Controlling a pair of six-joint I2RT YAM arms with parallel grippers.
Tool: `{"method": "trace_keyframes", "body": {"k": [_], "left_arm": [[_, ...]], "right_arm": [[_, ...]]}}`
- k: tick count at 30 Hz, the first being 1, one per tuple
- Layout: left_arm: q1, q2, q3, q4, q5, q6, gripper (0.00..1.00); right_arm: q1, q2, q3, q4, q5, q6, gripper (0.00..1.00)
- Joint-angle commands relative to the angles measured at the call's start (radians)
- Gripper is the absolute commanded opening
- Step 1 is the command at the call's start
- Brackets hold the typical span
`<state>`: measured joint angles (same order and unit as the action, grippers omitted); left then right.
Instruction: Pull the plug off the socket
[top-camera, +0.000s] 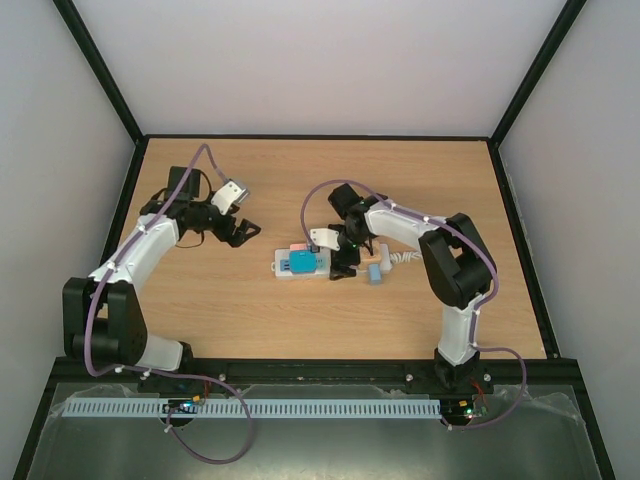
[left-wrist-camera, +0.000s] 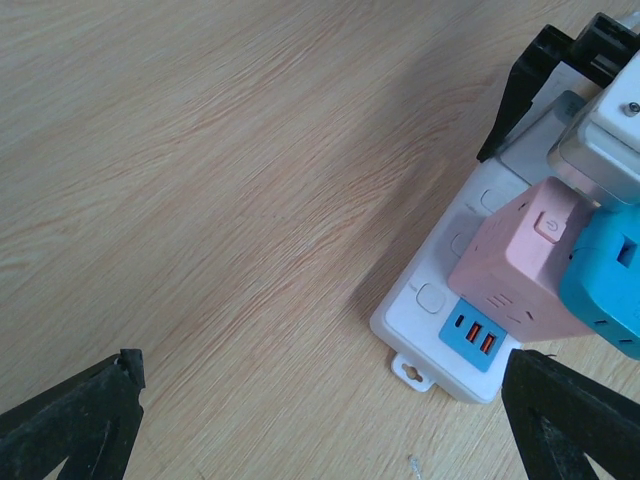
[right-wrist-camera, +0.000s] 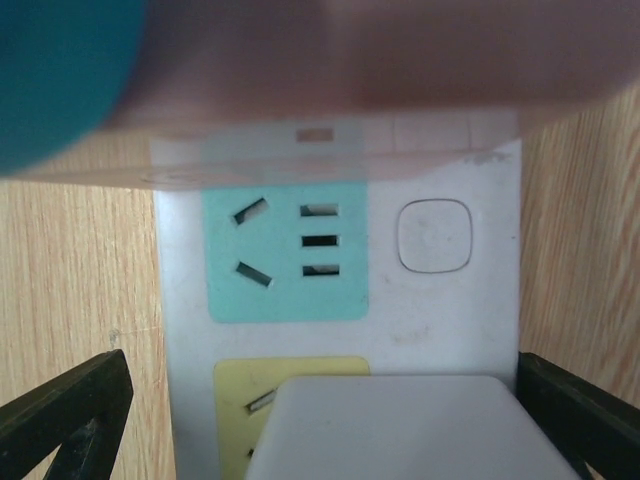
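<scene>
The socket (top-camera: 300, 266) is a long white power strip lying mid-table. A blue cube (top-camera: 303, 262) and a pink cube (top-camera: 297, 246) sit on its left part. In the right wrist view I see the strip's green outlet (right-wrist-camera: 285, 250), free, and its yellow outlet (right-wrist-camera: 245, 392), partly covered by a white plug (right-wrist-camera: 400, 430). My right gripper (top-camera: 345, 262) (right-wrist-camera: 322, 365) is open and points down over the strip, its fingers on either side of the plug, not closed on it. My left gripper (top-camera: 240, 232) (left-wrist-camera: 322, 365) is open and empty, over bare table left of the strip's end (left-wrist-camera: 440, 330).
A short white cord (top-camera: 402, 258) leaves the strip's right end. A small grey-blue and peach piece (top-camera: 374, 270) sits just right of my right gripper. Black frame rails border the wooden table (top-camera: 200, 300). The strip's blue USB panel (left-wrist-camera: 474, 335) faces my left wrist camera.
</scene>
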<state>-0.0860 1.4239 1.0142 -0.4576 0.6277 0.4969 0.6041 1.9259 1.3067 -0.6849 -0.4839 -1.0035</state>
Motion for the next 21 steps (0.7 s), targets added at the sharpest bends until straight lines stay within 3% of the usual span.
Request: {"method": "trace_keyframes", "body": {"k": [1, 7, 12, 21], "left_arm": [[-0.030, -0.004, -0.012, 0.032, -0.006, 0.036, 1.00], [-0.059, -0.054, -0.074, 0.093, -0.018, 0.077, 1.00], [-0.115, -0.072, -0.104, 0.080, 0.022, 0.226, 1.00], [-0.237, -0.080, -0.175, 0.211, 0.005, 0.346, 1.00]], "right_arm": [[0.001, -0.049, 0.040, -0.014, -0.055, 0.034, 0.98], [-0.006, -0.093, 0.049, 0.014, -0.102, 0.058, 0.98], [-0.014, -0.120, 0.025, 0.042, -0.167, 0.062, 0.98], [-0.023, -0.224, -0.186, 0.285, -0.311, 0.106, 0.98]]}}
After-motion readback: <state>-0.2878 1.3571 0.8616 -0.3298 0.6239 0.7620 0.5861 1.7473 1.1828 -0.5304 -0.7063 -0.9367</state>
